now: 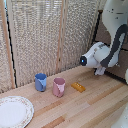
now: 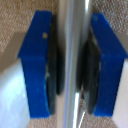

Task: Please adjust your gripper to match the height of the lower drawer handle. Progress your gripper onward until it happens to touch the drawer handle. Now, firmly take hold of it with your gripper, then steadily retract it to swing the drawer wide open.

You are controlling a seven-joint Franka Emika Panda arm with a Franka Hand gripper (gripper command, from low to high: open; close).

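So the lower drawer handle [image 2: 74, 60] is the thing to look at here: in the wrist view it's a thin silvery bar running straight through the gap between the two blue fingertips [image 2: 37, 65], with a textured beige surface blurred behind it. The gripper [image 2: 72, 62] has the bar sitting between its dark inner pads, and the pads look pressed right up against the metal on both sides, so I'd call it clamped on the handle, though the shot is blurry enough that a hair of slack wouldn't show. That centering makes sense, since a bar held mid-pad shouldn't slip out when the arm pulls back. In the exterior view the handle itself is hidden behind the white arm; the gripper [image 1: 100, 70] is tucked in at the exterior view's right, against the dark brown drawer [image 1: 118, 70] front, low down near the wooden table [image 1: 95, 102]. My read is the height match and the approach are done and the grip is on, so what's left is the straight pull. Everything else sits well apart from that: a blue cup [image 1: 40, 82] and a pink cup [image 1: 58, 86] side by side, a small orange block [image 1: 78, 87] near them, a patterned plate [image 1: 14, 111] at the near corner, and a wicker screen [image 1: 45, 35] behind.
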